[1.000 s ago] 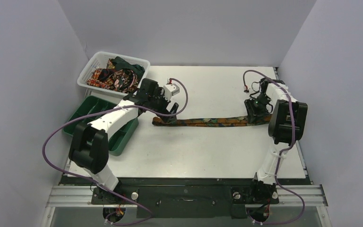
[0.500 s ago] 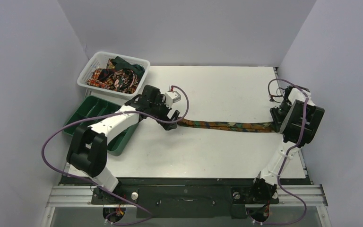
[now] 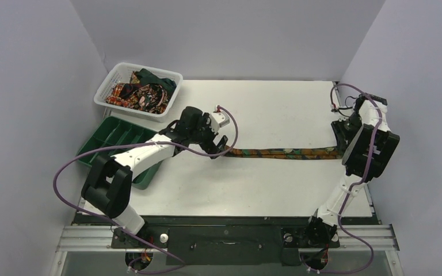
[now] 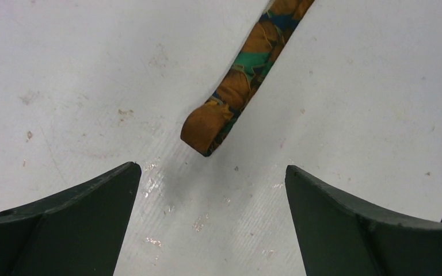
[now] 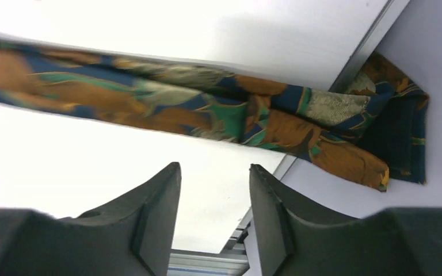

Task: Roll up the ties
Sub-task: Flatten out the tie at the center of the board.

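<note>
The left gripper [image 4: 211, 172] stands wide open and empty over the table [image 3: 265, 109]. Just past its fingertips [image 4: 115, 187], at twelve o'clock in the wrist view, lies the folded narrow end [image 4: 207, 129] of the tie [image 3: 282, 153], the strip running off toward one o'clock. Seen from above, the tie lies flat from nine to three o'clock, reaching the right gripper [image 5: 214, 169] — jaws parted, nothing between them. That wrist view shows the wide end [image 5: 374, 115] rumpled over the table's edge at two o'clock. The step looks like starting the roll at the narrow end: bring both fingers squarely astride the fold, pinch it, and turn toward three o'clock with the edges aligned — the far end kept taut so the coil does not skew. More ties [image 3: 141, 93] wait in the basket [image 3: 105, 95] at ten o'clock.
</note>
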`<state>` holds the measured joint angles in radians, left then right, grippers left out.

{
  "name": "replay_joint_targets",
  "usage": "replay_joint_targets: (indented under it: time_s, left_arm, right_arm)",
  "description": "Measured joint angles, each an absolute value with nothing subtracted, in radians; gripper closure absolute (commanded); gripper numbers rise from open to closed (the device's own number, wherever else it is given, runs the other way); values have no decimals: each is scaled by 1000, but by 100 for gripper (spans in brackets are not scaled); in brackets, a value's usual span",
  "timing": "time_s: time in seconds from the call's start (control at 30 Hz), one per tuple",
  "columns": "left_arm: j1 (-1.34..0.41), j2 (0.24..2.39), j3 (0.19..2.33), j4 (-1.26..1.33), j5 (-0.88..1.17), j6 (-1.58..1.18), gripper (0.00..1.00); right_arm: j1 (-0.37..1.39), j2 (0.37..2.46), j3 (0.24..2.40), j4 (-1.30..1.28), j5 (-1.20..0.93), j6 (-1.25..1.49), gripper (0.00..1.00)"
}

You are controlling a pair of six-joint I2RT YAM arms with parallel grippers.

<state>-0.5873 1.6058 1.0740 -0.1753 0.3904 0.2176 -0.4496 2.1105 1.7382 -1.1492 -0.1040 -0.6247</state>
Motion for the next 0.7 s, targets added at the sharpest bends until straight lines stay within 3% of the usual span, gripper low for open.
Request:
replay_joint_targets:
  time_s: [0.1, 0.27, 0.7]
  left_arm:
    - [-587, 1616, 1106, -149, 409, 179, 3]
    - [-583, 1806, 1362, -147, 586, -37, 3]
    - [-559, 2081, 1298, 118, 884, -598, 3]
  right_arm:
    - [-423, 2015, 1738, -1182, -194, -644, 44]
    - [-366, 1870, 1773, -1242, -350, -643, 31]
    - [-308, 1847, 1769, -1326, -507, -593, 30]
